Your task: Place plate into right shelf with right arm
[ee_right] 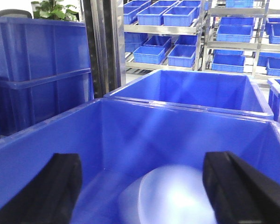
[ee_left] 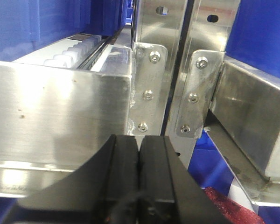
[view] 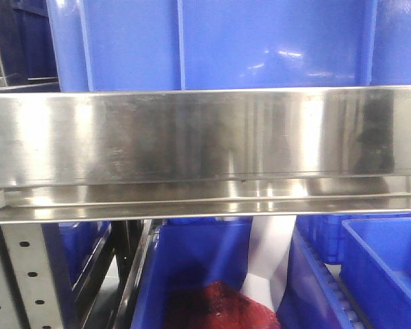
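Note:
The white plate (ee_right: 177,198) lies blurred inside a blue bin (ee_right: 130,135), low in the right wrist view. My right gripper (ee_right: 143,189) is open, its black fingers (ee_right: 60,186) spread wide above the bin, with the plate between and below them nearer the right finger. I cannot tell whether anything touches the plate. The steel shelf shows as a broad brushed rail (view: 192,137) across the front view. My left gripper (ee_left: 139,154) is shut and empty, close to the shelf's bolted uprights (ee_left: 151,70).
A large blue bin (view: 226,41) sits on the rail, and more blue bins (view: 383,267) stand below. One lower bin holds a dark red thing (view: 212,308) and a white strip (view: 270,253). Distant racks of blue bins (ee_right: 177,18) stand beyond.

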